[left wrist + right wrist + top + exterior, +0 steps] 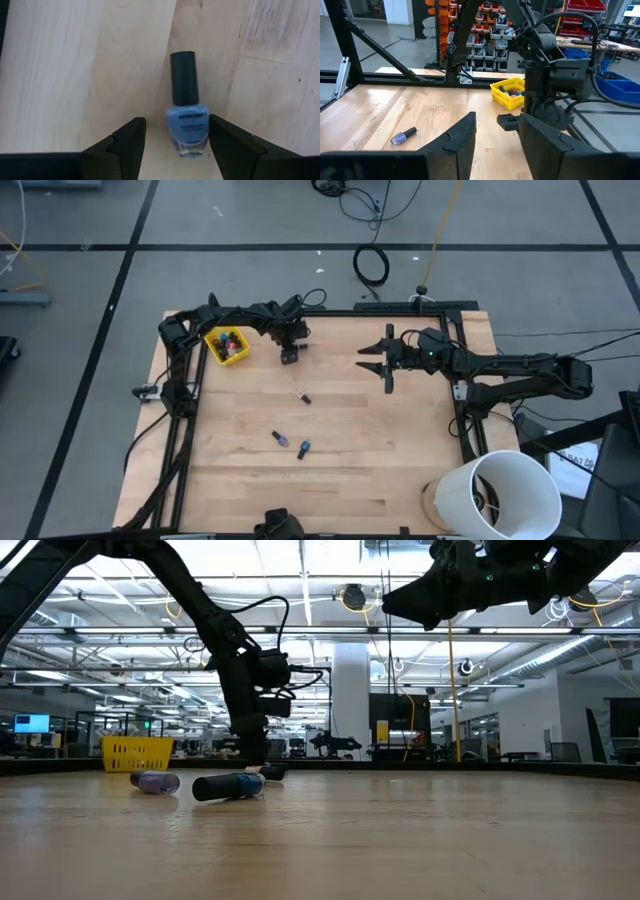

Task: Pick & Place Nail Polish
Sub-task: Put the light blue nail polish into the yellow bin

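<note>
A blue nail polish bottle (187,120) is seen lying on the desk (400,430) between the fingers (127,145) of the left tool (290,355), which stand apart on either side of it and have not clamped; the spot is at the far left, just right of the yellow bin (227,346). Three more bottles (290,442) lie loose near mid-desk. The bottle is judged light, rigid, smooth and breakable; it should be taken across the squat glass body, not the slim cap. The right tool (385,358) waits, fingers apart and empty, raised at the far right.

Wooden table (380,450): scattered polish bottles (291,442), yellow bin (227,346).
</note>
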